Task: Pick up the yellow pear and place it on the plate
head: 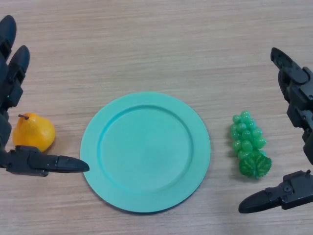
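A yellow pear (33,132) with a short brown stem lies on the wooden table at the left, just left of a round teal plate (145,152) that has nothing on it. My left hand (11,83) is open: in the picture its fingers appear behind the pear and its thumb (54,164) stretches out in front of it, the tip reaching the plate's left rim. I cannot tell whether the hand touches the pear. My right hand (298,103) is open at the right edge, apart from everything.
A bunch of green grapes (249,144) lies right of the plate, between the plate and my right hand. The right thumb (274,196) points left below the grapes.
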{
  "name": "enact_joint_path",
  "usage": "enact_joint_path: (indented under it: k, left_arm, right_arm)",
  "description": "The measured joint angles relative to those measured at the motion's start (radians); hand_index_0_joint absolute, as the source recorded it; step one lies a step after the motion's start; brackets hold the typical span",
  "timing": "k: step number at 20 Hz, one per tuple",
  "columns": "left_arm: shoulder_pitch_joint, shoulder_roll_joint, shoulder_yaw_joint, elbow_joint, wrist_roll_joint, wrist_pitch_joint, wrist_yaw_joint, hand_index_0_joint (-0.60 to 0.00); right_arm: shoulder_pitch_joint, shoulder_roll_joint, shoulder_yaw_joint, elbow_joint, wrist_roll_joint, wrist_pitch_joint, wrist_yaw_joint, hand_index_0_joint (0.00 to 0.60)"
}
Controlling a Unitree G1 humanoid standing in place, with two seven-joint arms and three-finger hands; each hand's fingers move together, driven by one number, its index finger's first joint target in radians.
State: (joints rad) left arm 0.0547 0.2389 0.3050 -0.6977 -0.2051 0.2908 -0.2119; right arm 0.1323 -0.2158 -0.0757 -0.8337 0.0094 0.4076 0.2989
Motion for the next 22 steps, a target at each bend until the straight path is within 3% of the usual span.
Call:
enact_joint_path:
  k: [7,11,16,22]
  left_arm:
    - [-0.009,0.001,-0.013,0.017,0.029,-0.001,-0.031,0.000]
    - [-0.038,0.039,-0.004,0.173,0.036,-0.078,-0.022,0.000]
    - [-0.110,0.089,0.038,0.351,0.076,-0.219,0.091,0.000]
    - [-0.198,0.147,0.013,0.657,0.115,-0.293,0.170,0.000]
  right_arm:
    - [0.000,0.000,-0.025,0.008,0.000,0.000,0.004,0.000]
    - [-0.006,0.000,-0.026,0.010,0.000,-0.001,0.004,0.000]
    - [-0.002,0.000,-0.027,0.021,0.000,-0.010,0.004,0.000]
    - [0.005,0.005,-0.060,0.021,0.038,-0.011,0.002,0.000]
